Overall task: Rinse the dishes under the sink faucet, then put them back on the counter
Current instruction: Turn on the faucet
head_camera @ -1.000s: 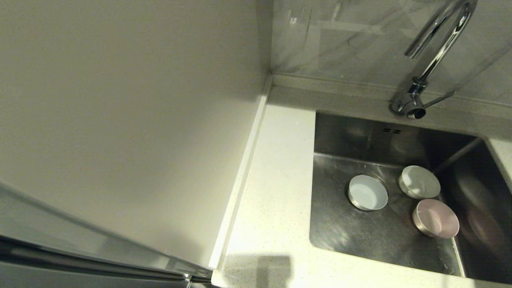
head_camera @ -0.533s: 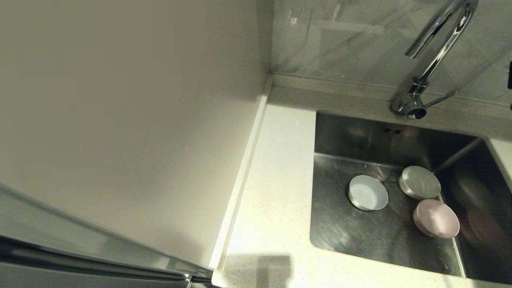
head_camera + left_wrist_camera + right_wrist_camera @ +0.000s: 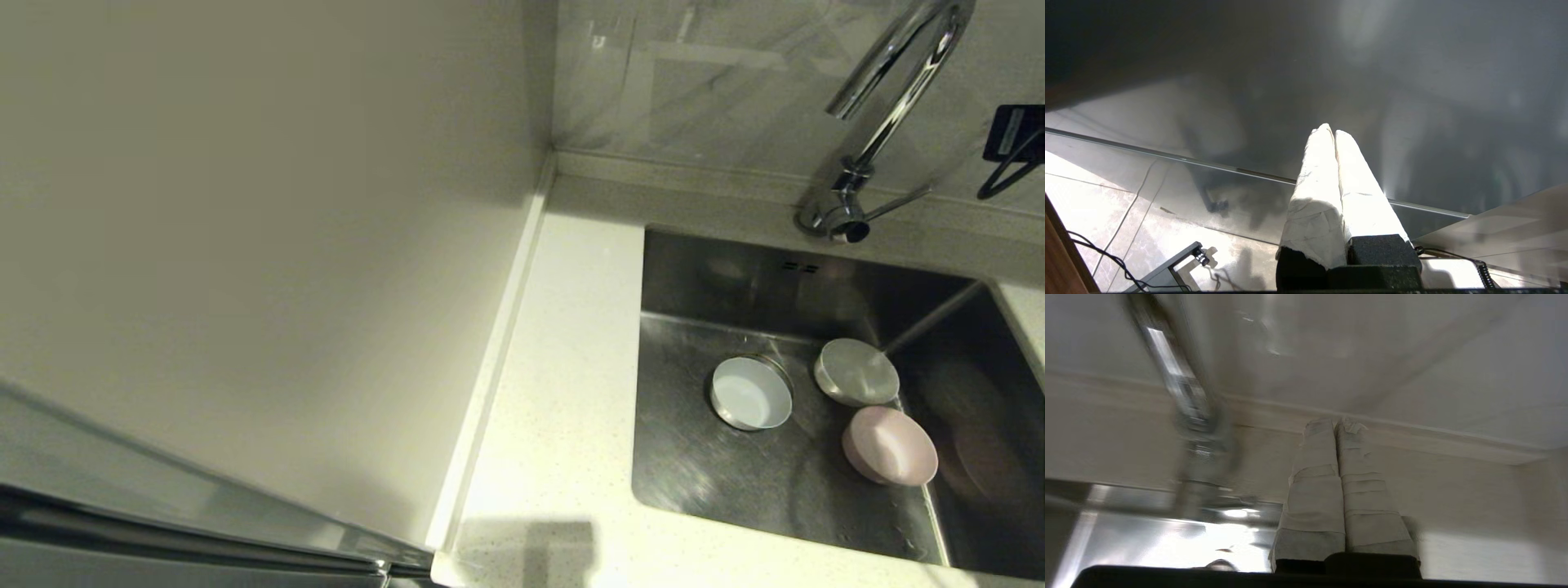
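Observation:
Three small bowls lie in the steel sink (image 3: 718,482): the pale blue bowl (image 3: 751,394) over the drain, the white bowl (image 3: 857,371) behind it to the right, and the pink bowl (image 3: 890,445) nearest the right wall. The chrome faucet (image 3: 890,106) rises behind the basin, its side lever (image 3: 898,202) pointing right. A black part of my right arm (image 3: 1012,135) shows at the right edge, level with the faucet neck. In the right wrist view my right gripper (image 3: 1336,422) is shut and empty, with the blurred faucet (image 3: 1188,404) beside it. My left gripper (image 3: 1330,130) is shut and empty, away from the sink.
The white speckled counter (image 3: 563,367) runs left of the sink, with a low raised edge strip (image 3: 490,367) against a plain cream wall panel (image 3: 261,245). A marbled backsplash (image 3: 702,82) stands behind the faucet. Two overflow slots (image 3: 800,267) mark the sink's back wall.
A black part of my right arm has come into the head view from the right edge, moving left towards the faucet. The three bowls have not moved.

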